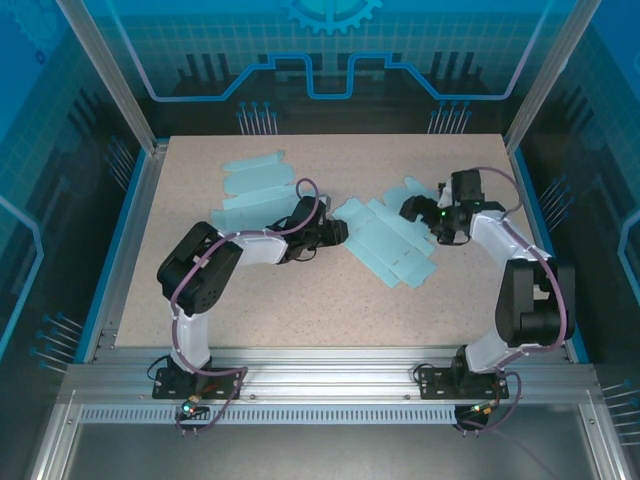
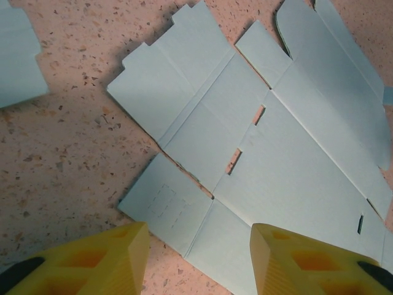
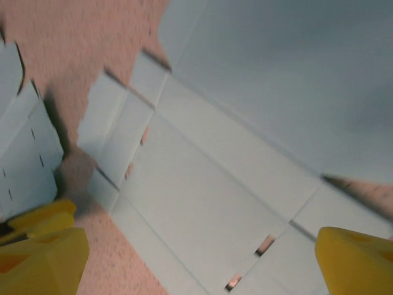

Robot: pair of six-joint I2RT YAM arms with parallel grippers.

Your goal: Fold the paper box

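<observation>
"Paper box [image 1: 390, 245], top view: where did it lie?" the student asked.

"Flat and unfolded, a pale blue sheet on the table [image 1: 300, 310], about midway between the near and far edges and a little toward the right edge. It lay between the two grippers. A second sheet [image 1: 255, 185] of the same colour lay apart from it, nearer the far left corner."

"And the left gripper [image 2: 198, 236]?"

"It was low over the box's left end. In the left wrist view its yellow fingers [image 2: 92, 264] stood moderately apart, with a corner panel of the sheet below the gap. They held nothing."

"The right gripper [image 3: 199, 246]?"

"It was at the box's far right end, fingers spread wide, one at each side of the right wrist view. The creased panels and small slots of the sheet lay flat beneath the gap. One part of the sheet showed large and blurred at the upper right of that view, close to the camera. Whether it was lifted off the table could not be told. Nothing was gripped."
</observation>
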